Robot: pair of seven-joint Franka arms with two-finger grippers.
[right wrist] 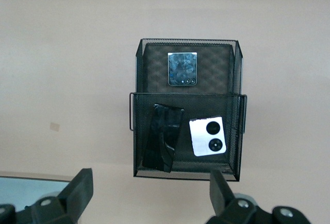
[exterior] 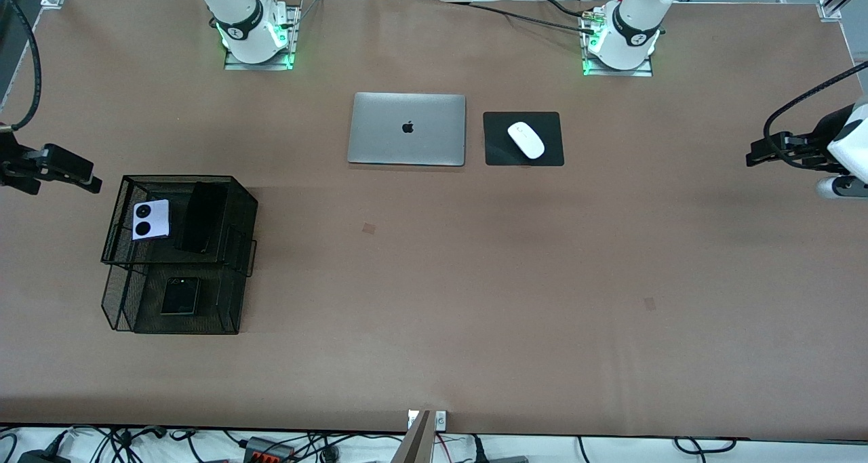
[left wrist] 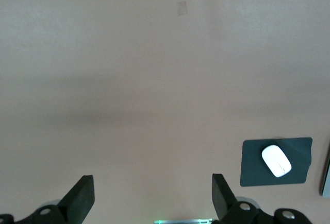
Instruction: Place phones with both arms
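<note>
Three phones lie in a black two-tier mesh rack toward the right arm's end of the table. A lavender phone with two black camera circles and a long black phone rest side by side on the upper tier. A small squarish black phone lies on the lower tier, nearer the front camera. The right wrist view shows the lavender, long black and small black phones. My right gripper hangs open and empty over the table beside the rack. My left gripper hangs open and empty over bare table at the left arm's end.
A shut silver laptop lies mid-table near the arms' bases. Beside it a white mouse sits on a black pad. The left wrist view also shows that mouse. Brown table stretches between the rack and the left gripper.
</note>
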